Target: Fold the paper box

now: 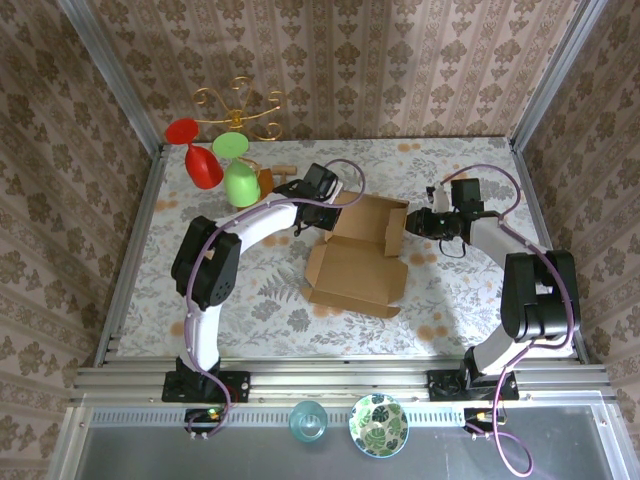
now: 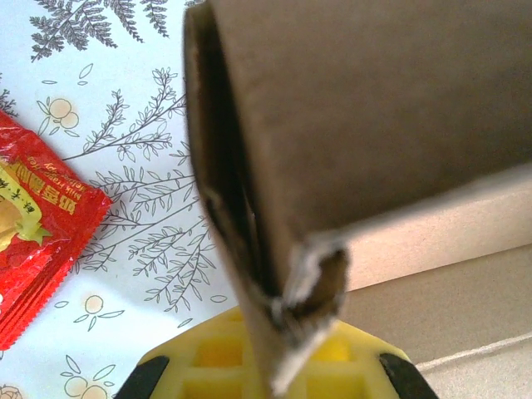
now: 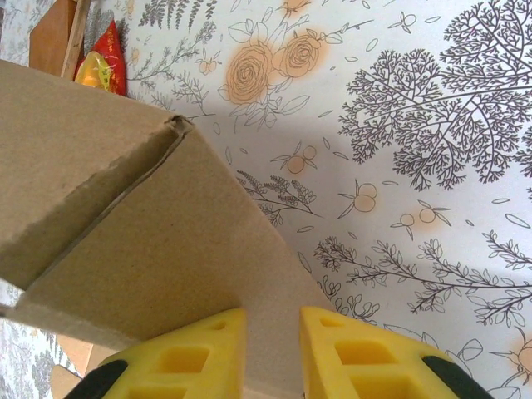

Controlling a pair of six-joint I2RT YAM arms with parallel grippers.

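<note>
The paper box [image 1: 355, 265] is a brown cardboard sheet lying partly folded at the table's middle, its far panels raised. My left gripper [image 1: 322, 208] sits at the box's far left corner. In the left wrist view it [image 2: 287, 332] is shut on a doubled cardboard flap [image 2: 349, 125] that stands edge-on between the yellow fingers. My right gripper [image 1: 410, 222] is at the box's raised right side flap. In the right wrist view it [image 3: 273, 320] is open by a narrow gap, and the flat face of a cardboard panel [image 3: 166, 249] lies behind both fingertips.
A wooden block stand [image 1: 268, 180] with a red glass [image 1: 200, 160], a green glass [image 1: 240, 182] and a gold rack [image 1: 238, 105] fills the far left. A red snack packet [image 2: 41, 224] lies by the box's left corner. A teal cup [image 1: 308, 420] and a patterned bowl [image 1: 378, 425] sit on the near ledge.
</note>
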